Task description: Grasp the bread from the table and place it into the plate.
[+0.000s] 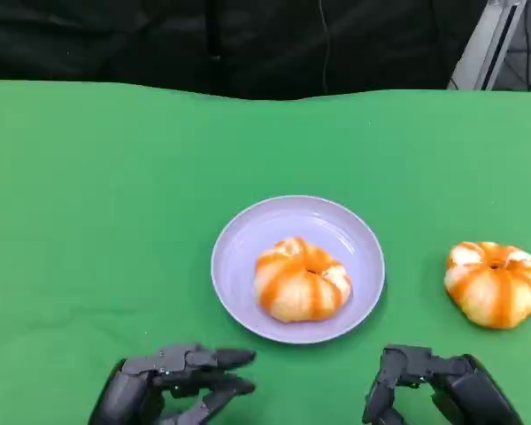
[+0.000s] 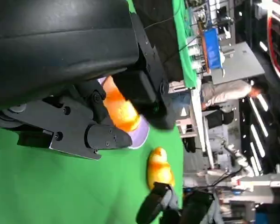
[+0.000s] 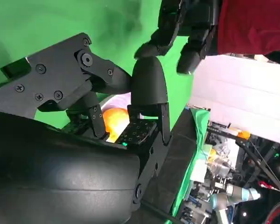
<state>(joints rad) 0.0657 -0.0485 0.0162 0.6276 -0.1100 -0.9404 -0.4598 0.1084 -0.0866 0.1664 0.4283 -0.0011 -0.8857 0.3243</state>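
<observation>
Both robot hands, left robot hand (image 1: 173,382) and right robot hand (image 1: 434,387), sit empty at your worktop's (image 1: 88,221) near edge; one bread (image 1: 302,279) lies on the plate (image 1: 248,239), another bread (image 1: 496,283) toward the right edge.

Head cam is looking down at the green bench (image 1: 88,221) from above, plate (image 1: 248,239) sitting mid-frame. Both wrist cams are peering close past their own black shells, sharing that plate.
</observation>
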